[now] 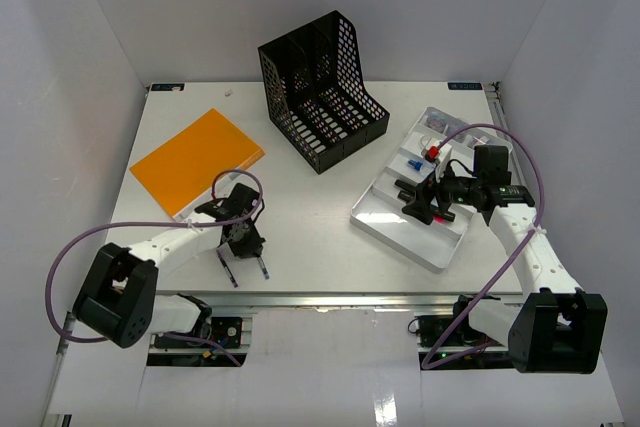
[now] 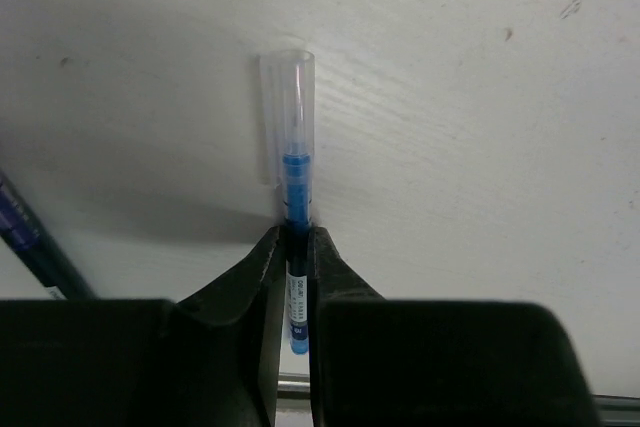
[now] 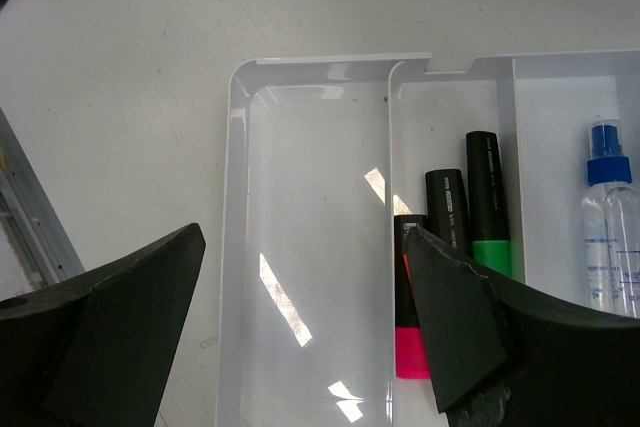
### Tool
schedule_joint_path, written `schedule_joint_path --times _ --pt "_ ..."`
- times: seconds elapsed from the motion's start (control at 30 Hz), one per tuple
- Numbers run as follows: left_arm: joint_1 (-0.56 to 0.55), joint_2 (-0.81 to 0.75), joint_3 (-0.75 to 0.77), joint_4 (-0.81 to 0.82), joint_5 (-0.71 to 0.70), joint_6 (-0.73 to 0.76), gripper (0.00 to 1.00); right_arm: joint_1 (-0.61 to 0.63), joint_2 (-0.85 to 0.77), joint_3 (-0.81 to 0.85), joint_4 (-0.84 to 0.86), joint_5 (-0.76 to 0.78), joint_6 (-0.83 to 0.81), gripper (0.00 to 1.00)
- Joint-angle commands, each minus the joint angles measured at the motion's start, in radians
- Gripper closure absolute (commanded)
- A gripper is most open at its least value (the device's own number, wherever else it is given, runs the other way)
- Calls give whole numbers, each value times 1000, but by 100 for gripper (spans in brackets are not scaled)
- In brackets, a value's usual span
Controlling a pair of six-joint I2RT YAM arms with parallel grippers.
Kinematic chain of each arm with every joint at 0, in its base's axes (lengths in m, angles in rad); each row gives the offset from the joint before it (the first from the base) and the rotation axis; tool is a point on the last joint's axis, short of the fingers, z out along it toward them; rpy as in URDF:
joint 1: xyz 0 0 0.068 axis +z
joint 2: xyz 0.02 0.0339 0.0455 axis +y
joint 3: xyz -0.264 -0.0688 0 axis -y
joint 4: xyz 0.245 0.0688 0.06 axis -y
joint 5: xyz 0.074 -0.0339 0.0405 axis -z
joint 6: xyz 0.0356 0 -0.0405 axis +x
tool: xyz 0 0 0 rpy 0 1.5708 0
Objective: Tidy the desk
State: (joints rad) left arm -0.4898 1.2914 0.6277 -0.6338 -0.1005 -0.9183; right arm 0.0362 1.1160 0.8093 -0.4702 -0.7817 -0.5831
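Left wrist view: pinching blue pen (image 2: 293, 182) on tabletop (image 2: 480, 147) between left fingers (image 2: 268, 265), closed for lifting; right wrist view: holding right fingers (image 3: 455, 317) wide, empty, over bare compartment of tray (image 3: 232, 197), probably pen's destination.

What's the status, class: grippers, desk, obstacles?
Left gripper shut on blue pen on desk. Right gripper open above tray. Second pen lies close beside.

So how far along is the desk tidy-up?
Done: highlighters and small spray bottle sit in the silver compartmented tray. In hand: left gripper is clamped on the clear-capped blue pen; right gripper hangs open over the tray's empty slot. To do: a second dark pen, and the orange folder lies outside the black mesh file rack.
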Motion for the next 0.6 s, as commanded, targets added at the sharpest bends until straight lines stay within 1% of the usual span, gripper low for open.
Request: schedule_joint_path --times 0.0,0.07,0.13,0.2,0.3,0.37,0.43,0.5,0.57 --pt "2 89 15 56 18 42 86 -12 -18 8 1 -28 -6 12" --pt "1 110 32 71 40 64 89 -13 -18 8 1 -28 -6 12" --pt "-4 118 54 101 79 95 95 -12 -17 8 1 -28 -6 12" --pt "-17 109 69 129 141 119 99 -12 -16 7 0 -28 -7 12" --pt "-62 63 82 209 222 138 100 -13 -16 7 -1 -29 -6 12" --pt "-109 6 78 311 304 148 100 -14 -15 7 0 -30 -6 12" --pt "-149 -44 65 447 408 168 100 -16 -13 7 1 -30 -6 12" --pt "-179 -66 60 601 527 193 100 -19 -13 7 1 -28 -6 12" --pt "-214 -58 82 688 607 269 100 -24 -13 8 1 -28 -6 12"
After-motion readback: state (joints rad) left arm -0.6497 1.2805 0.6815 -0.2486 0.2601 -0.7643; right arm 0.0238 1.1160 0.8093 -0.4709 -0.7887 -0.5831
